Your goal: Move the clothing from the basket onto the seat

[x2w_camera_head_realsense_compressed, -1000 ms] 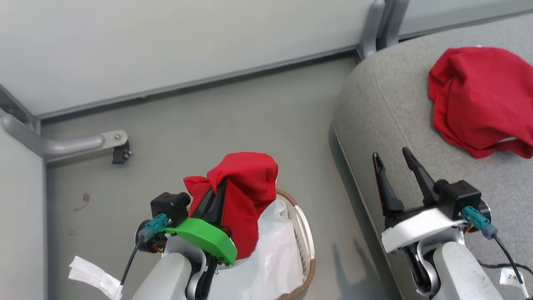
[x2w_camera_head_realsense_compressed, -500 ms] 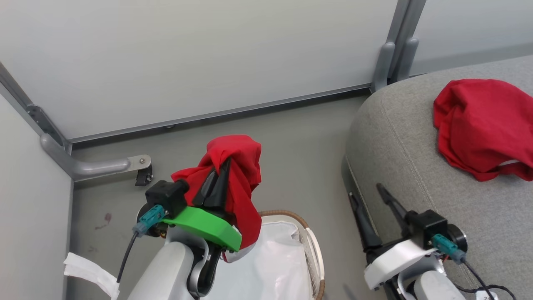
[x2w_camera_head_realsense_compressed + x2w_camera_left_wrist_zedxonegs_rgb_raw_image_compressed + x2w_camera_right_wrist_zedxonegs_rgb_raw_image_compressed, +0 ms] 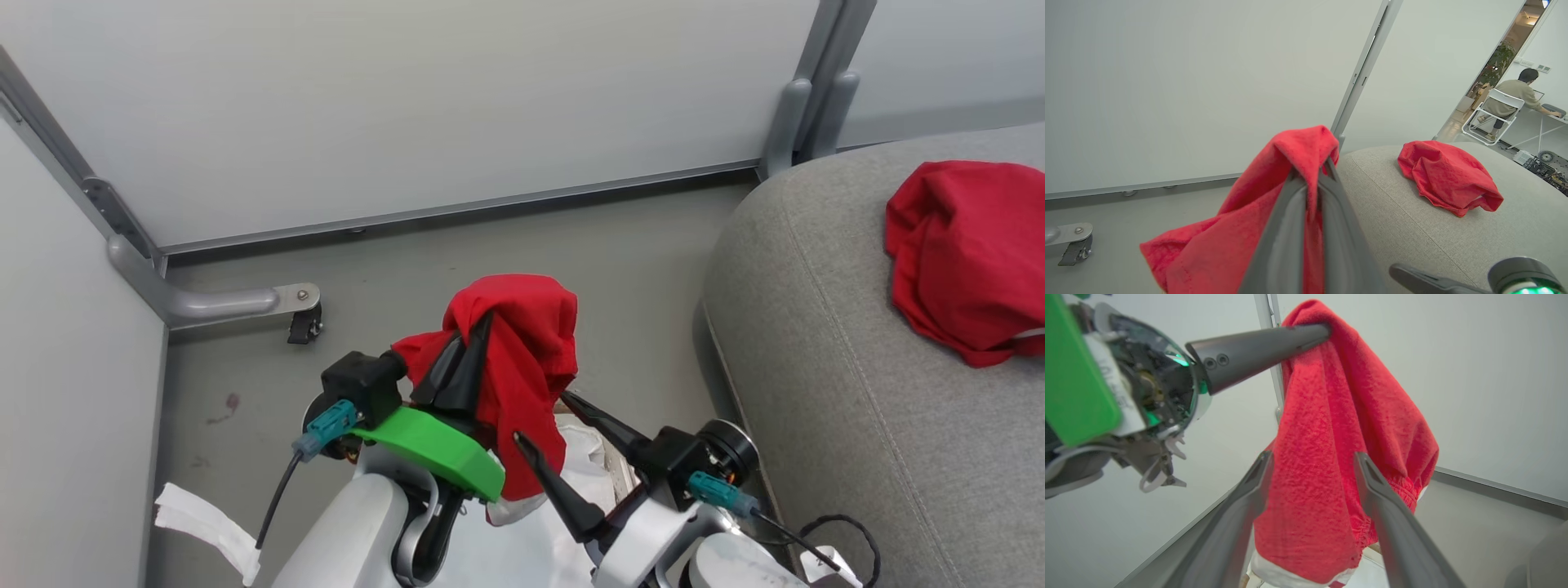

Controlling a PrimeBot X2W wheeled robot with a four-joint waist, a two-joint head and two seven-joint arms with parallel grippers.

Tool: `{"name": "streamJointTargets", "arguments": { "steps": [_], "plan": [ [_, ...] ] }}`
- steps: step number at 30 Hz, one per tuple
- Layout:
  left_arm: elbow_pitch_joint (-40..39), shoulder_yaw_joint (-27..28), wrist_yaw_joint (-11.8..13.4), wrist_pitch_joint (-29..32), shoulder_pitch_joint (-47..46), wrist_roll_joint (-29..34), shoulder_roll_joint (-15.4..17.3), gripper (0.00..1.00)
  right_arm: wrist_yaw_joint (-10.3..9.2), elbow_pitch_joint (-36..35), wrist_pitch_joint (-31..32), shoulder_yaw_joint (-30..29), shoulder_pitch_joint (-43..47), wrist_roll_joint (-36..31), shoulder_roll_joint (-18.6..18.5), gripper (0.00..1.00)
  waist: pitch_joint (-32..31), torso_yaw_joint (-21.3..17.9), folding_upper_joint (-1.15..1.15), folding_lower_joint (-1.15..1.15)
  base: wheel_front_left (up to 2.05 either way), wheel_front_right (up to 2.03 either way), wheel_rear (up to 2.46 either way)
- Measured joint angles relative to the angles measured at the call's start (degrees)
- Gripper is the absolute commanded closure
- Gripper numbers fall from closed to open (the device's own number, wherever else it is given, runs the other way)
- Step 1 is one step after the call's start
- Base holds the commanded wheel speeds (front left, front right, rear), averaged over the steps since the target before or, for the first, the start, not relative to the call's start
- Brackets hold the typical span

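My left gripper point(image 3: 478, 327) is shut on a red garment point(image 3: 526, 351) and holds it up in the air, the cloth draping down over its fingers point(image 3: 1290, 212). My right gripper point(image 3: 540, 418) is open, its fingertips on either side of the hanging garment point(image 3: 1339, 449) near its white-trimmed lower edge. The basket point(image 3: 615, 467) lies below, mostly hidden by both arms, with a bit of white liner point(image 3: 584, 441) showing. A second red garment point(image 3: 967, 253) lies crumpled on the grey seat point(image 3: 849, 384) to the right.
A white partition wall point(image 3: 408, 106) stands behind, with a metal foot and caster point(image 3: 304, 325) on the grey floor at left. Far off, a person point(image 3: 1513, 96) sits on a white chair at a desk.
My right gripper has swung left from beside the seat to the hanging garment. My left gripper still holds the garment above the basket. The head camera has shifted.
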Motion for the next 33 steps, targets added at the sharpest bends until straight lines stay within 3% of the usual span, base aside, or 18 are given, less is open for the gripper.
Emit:
{"name": "streamJointTargets", "arguments": {
  "steps": [6,26,27,28,29,33],
  "plan": [
    [-0.4,-3.2,0.0,0.0,-1.0,-1.3,0.0,1.00,0.00,3.4,0.0,3.3,-3.2,-1.0,0.0,0.00,0.5,1.4,0.00,0.00,0.00,0.00,0.00],
    [-2.2,-12.5,0.4,0.0,-4.6,-4.9,0.0,1.00,0.00,18.2,0.0,2.5,-6.8,-0.3,0.0,0.00,1.3,7.7,0.00,0.00,0.00,0.00,0.00],
    [-2.3,-12.7,0.4,0.0,-4.8,-5.0,0.0,1.00,0.00,18.4,0.0,2.4,-6.8,0.0,0.0,0.07,1.3,8.0,0.00,0.00,0.00,0.00,0.00],
    [-2.4,-13.0,0.5,0.0,-4.9,-5.2,0.0,1.00,0.00,18.9,0.0,2.5,-6.8,0.3,0.0,0.78,1.4,8.2,0.00,0.00,0.00,0.00,0.00],
    [-2.5,-13.1,0.6,0.0,-5.0,-5.3,0.0,1.00,0.00,19.3,0.0,2.5,-6.8,0.6,0.0,1.00,1.4,8.4,0.00,0.00,0.00,0.00,0.00],
    [-2.5,-13.3,0.9,0.0,-5.1,-5.3,0.0,1.00,0.00,20.5,0.0,2.5,-7.4,1.7,0.0,1.00,1.8,8.6,0.00,0.00,0.00,0.00,0.00]
  ]
}}
